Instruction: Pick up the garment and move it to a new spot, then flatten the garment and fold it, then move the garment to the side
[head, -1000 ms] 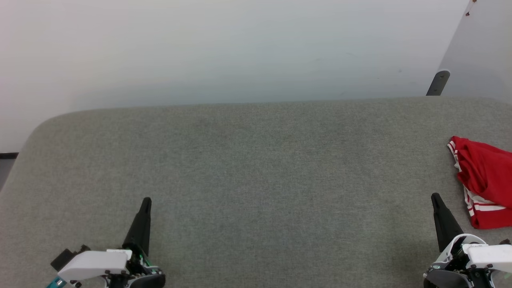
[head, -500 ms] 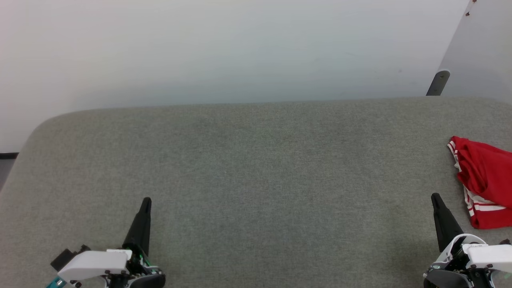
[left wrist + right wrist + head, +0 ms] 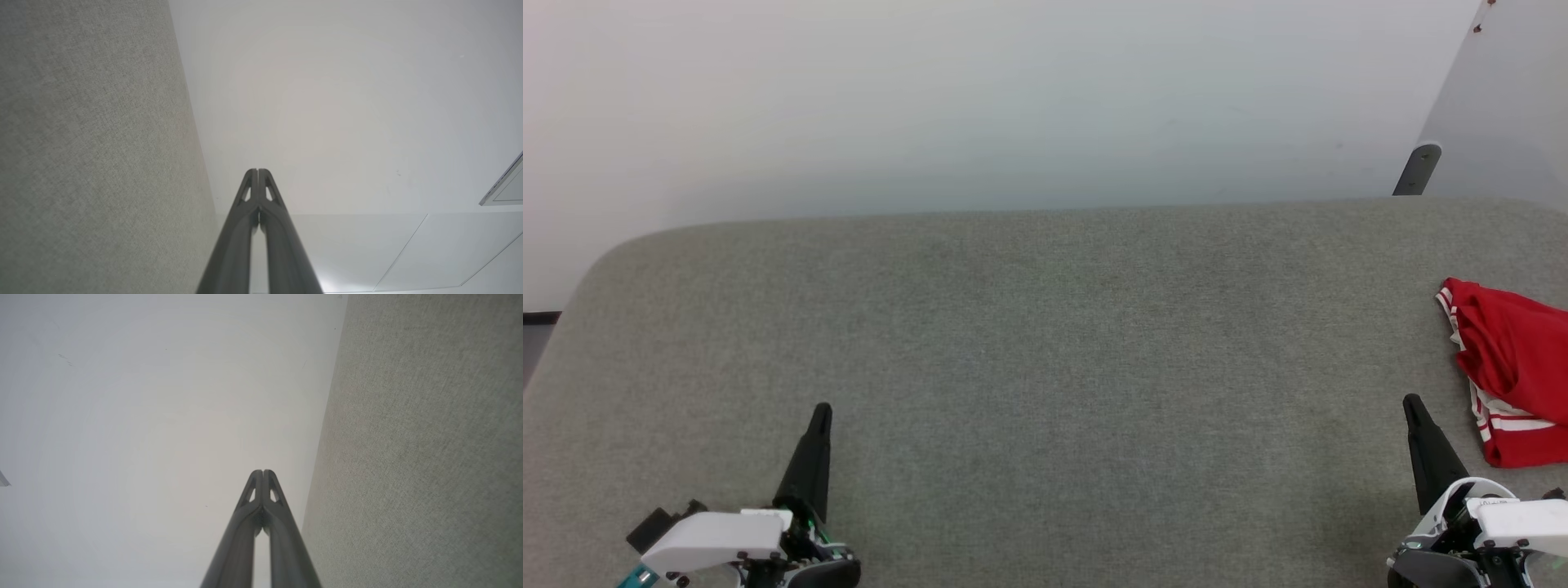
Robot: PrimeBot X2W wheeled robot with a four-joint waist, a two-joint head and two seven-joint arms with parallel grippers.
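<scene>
Both grippers pinched together and empty; garment off the right gripper's outer side.
The right gripper (image 3: 1413, 404) has its fingers pressed together on nothing, above the grey fabric-covered table (image 3: 1045, 343). The red garment (image 3: 1515, 376), bunched, with white-and-red striped trim, lies near its right side, level with its tip, not touching. The left gripper (image 3: 822, 408), likewise closed and empty, is well apart.

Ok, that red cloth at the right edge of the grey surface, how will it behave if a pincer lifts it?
Probably floppy: the red cloth lies in soft folds, so it should drape and sag from one pinch. It is likely light, since the fabric looks thin. It may drag rather than slide on the textured grey surface.
</scene>
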